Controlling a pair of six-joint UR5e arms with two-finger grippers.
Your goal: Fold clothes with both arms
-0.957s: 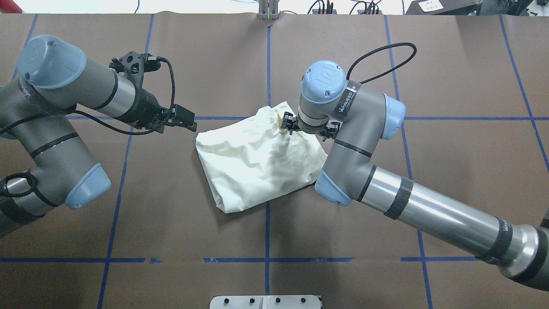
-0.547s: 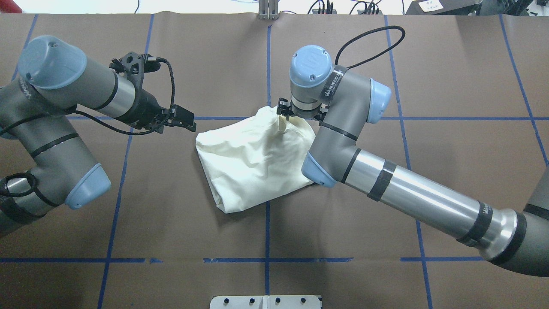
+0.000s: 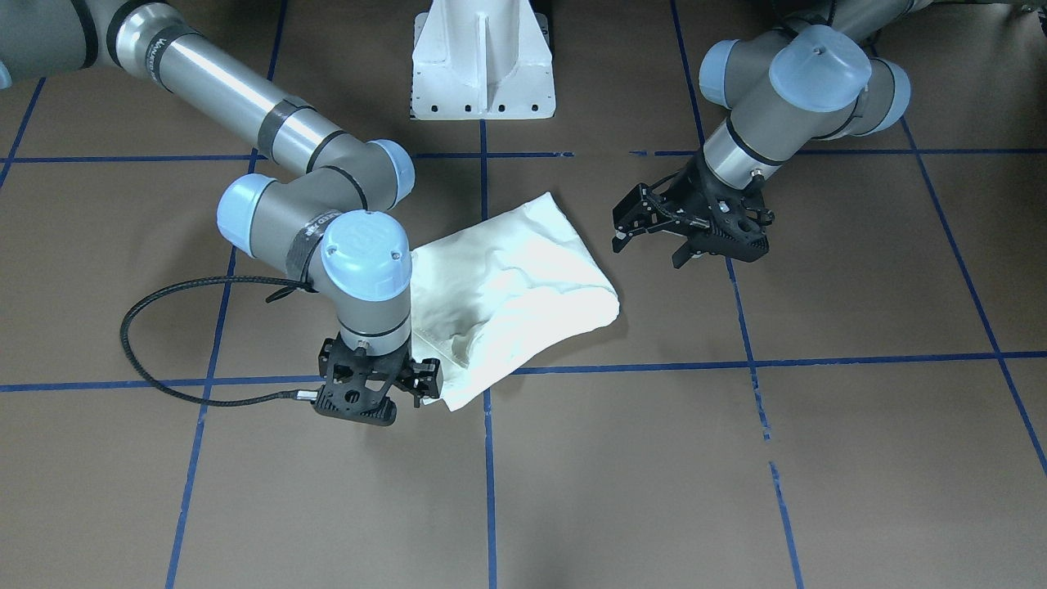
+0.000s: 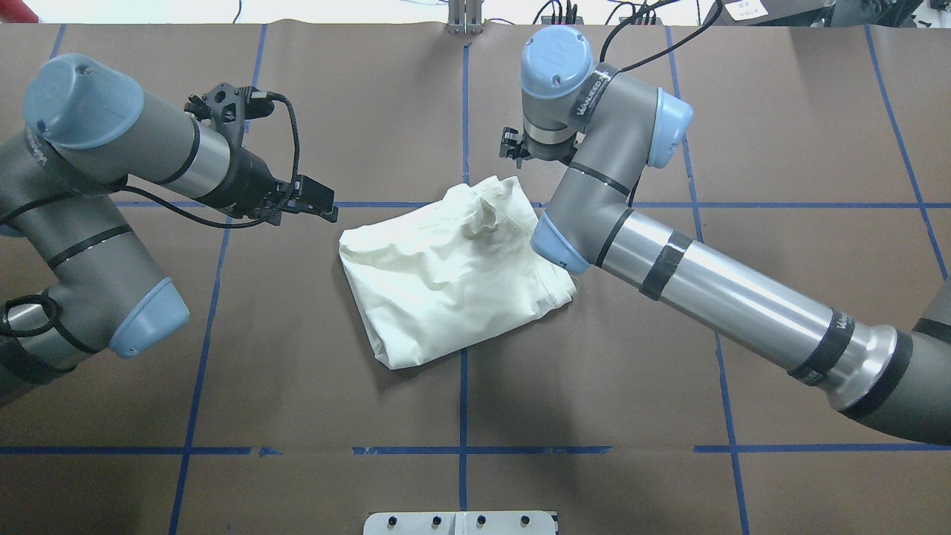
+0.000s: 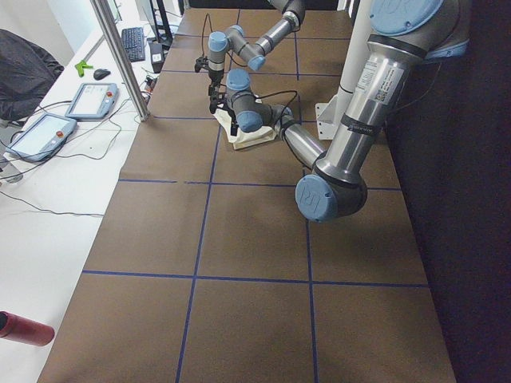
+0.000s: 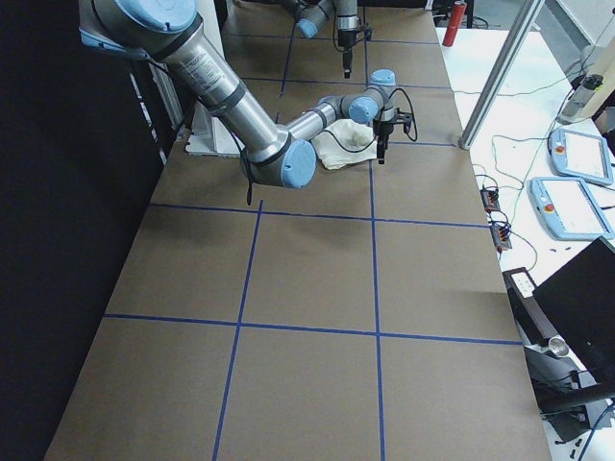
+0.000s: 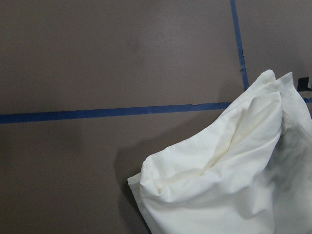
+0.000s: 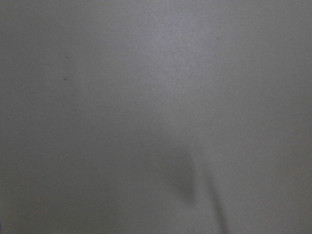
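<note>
The shirt (image 4: 446, 275), bunched in the middle of the table (image 4: 297, 371), shows us only plain white, and the right claw (image 3: 421, 383) stands open, having quit the far edge; the left claw (image 3: 650, 249) hangs spread.

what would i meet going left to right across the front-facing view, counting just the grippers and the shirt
right gripper → shirt → left gripper

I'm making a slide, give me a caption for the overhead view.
Folded white shirt on the table, left gripper open beside it, right gripper just beyond its far edge.
</note>
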